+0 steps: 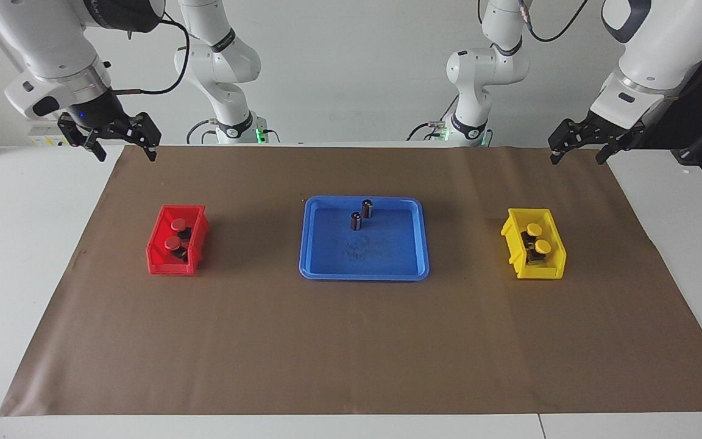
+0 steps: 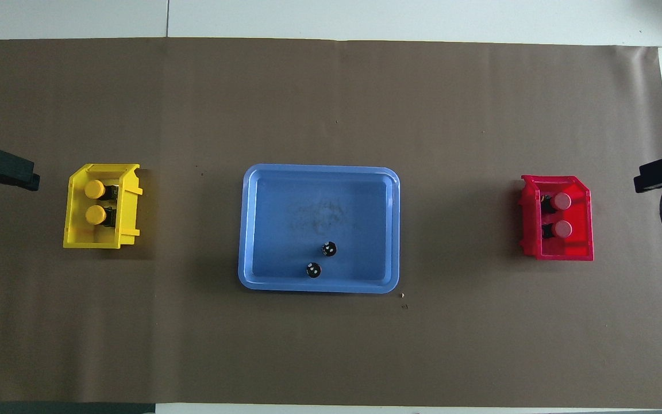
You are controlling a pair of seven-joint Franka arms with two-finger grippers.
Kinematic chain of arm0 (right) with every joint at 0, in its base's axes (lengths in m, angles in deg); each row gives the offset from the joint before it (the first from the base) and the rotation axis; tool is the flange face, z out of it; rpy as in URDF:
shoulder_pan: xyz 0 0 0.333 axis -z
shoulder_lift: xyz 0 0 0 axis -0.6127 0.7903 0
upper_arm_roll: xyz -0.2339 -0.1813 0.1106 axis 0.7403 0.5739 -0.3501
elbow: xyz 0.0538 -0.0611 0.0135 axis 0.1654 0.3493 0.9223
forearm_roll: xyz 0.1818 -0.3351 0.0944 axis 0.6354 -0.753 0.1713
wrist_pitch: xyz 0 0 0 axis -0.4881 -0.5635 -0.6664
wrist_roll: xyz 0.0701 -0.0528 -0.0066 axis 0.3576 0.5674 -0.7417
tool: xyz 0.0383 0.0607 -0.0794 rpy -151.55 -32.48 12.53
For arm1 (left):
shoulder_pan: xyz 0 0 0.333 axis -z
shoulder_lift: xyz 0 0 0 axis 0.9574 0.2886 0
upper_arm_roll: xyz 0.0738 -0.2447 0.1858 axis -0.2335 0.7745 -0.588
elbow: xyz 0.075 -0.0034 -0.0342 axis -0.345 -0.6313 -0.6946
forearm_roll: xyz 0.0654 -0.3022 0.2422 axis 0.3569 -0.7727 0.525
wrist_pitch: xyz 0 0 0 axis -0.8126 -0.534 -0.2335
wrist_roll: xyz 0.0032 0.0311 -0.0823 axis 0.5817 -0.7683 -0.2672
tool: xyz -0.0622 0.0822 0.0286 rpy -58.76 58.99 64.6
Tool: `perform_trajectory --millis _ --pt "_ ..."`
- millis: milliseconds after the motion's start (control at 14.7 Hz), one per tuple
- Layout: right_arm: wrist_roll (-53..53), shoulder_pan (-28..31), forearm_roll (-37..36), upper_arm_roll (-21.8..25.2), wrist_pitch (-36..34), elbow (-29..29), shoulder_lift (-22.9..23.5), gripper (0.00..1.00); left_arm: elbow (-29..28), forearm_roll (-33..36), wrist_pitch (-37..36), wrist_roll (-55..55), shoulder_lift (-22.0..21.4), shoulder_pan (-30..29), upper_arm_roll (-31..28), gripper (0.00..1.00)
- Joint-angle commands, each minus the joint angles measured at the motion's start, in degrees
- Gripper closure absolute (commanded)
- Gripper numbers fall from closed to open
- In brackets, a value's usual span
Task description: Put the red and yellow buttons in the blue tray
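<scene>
The blue tray (image 1: 387, 259) lies in the middle of the brown mat. Two red buttons (image 1: 177, 225) (image 1: 173, 244) lie in a red bin (image 1: 155, 256) toward the right arm's end. Two yellow buttons (image 1: 534, 230) (image 1: 543, 247) lie in a yellow bin (image 1: 511, 235) toward the left arm's end. My right gripper (image 1: 125, 153) hangs open and empty over the mat's edge at the middle of its own end, well apart from the red bin. My left gripper (image 1: 576, 160) hangs open and empty over the mat's edge at the middle of its own end.
Two dark capless cylinders (image 1: 367, 208) (image 1: 356, 221) stand in the blue tray's half nearer the robots. White table (image 1: 28, 256) borders the mat at both ends. The mat (image 1: 351, 347) stretches wide on the side away from the robots.
</scene>
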Motion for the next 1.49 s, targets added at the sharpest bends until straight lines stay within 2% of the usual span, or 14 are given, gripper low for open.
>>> perform_trajectory --millis 0,611,747,882,1222,1425 --pt "0.6 1.3 0.9 -0.7 0.2 -0.5 0.4 0.0 -1.9 0.9 0.8 0.0 -1.7 0.1 -0.1 0.0" --pt "0.3 0.7 0.9 -0.7 1.5 1.8 -0.5 0.01 -1.9 0.9 0.8 0.0 -1.7 0.1 -0.1 0.0" --pt "0.4 0.9 1.4 -0.7 10.9 8.7 -2.7 0.14 -1.9 0.9 0.8 0.0 -1.7 0.1 -0.1 0.0" --pt "0.3 1.3 3.6 -0.7 17.1 14.8 -3.4 0.19 -1.9 0.9 0.8 0.0 -1.7 0.1 -0.1 0.0" --pt "-0.7 2.7 3.8 -0.6 27.8 19.8 2.9 0.22 -1.9 0.9 0.8 0.0 -1.7 0.1 -0.1 0.0" --pt "-0.7 2.9 3.8 -0.6 35.6 24.4 4.6 0.28 -1.9 0.9 0.8 0.0 -1.7 0.1 -0.1 0.0"
